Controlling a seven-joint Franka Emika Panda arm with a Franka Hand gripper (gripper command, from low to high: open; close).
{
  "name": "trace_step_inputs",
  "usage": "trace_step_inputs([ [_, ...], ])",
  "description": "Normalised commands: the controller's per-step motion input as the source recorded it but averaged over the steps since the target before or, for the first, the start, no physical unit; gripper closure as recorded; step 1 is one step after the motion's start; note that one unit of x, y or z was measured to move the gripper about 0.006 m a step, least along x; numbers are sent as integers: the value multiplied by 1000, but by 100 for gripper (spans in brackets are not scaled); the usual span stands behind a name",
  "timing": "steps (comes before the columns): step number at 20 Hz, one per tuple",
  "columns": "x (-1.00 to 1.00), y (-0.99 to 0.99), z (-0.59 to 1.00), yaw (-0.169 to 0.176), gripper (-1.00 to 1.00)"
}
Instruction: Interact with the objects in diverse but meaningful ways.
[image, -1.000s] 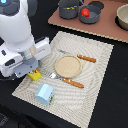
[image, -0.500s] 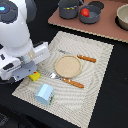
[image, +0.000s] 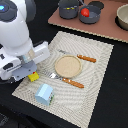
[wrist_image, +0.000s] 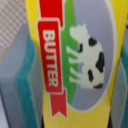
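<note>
The white arm (image: 17, 37) leans over the near-left edge of the striped placemat (image: 95, 60), on the exterior view's left, and the hand is visible at its lower end. In the wrist view the hand (wrist_image: 75, 65) shows its teal-padded grey fingers (wrist_image: 17, 70) on either side of a yellow butter packet (wrist_image: 75, 60), which fills the frame: a red ribbon reading BUTTER and a black-and-white cow on a green and grey oval. The pads lie along the packet's two sides and press on it. In the exterior view only a yellow corner of the packet (image: 33, 77) peeks out below the arm, on the mat's left edge.

Near it, toward the front of the mat, lies a light blue box. The round tan plate (image: 67, 65) sits in the middle of the mat, with an orange-handled knife (image: 86, 58) beyond it and an orange-handled fork (image: 70, 81) on its near side.

At the far side of the dark bench (image: 112, 110) is a reddish board (image: 107, 32). On it stand a dark grey pot (image: 68, 8) and a grey saucepan (image: 90, 14) holding a red tomato (image: 85, 13); a pale bowl (image: 123, 17) sits at the right edge.
</note>
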Motion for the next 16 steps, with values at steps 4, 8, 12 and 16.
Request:
trace_step_inputs([
  [4, -248, 696, 1000, 81, 100],
  [8, 358, 758, 736, 56, 100],
  [12, 576, 646, 407, 13, 100],
  [16, 636, 609, 247, 0, 100],
])
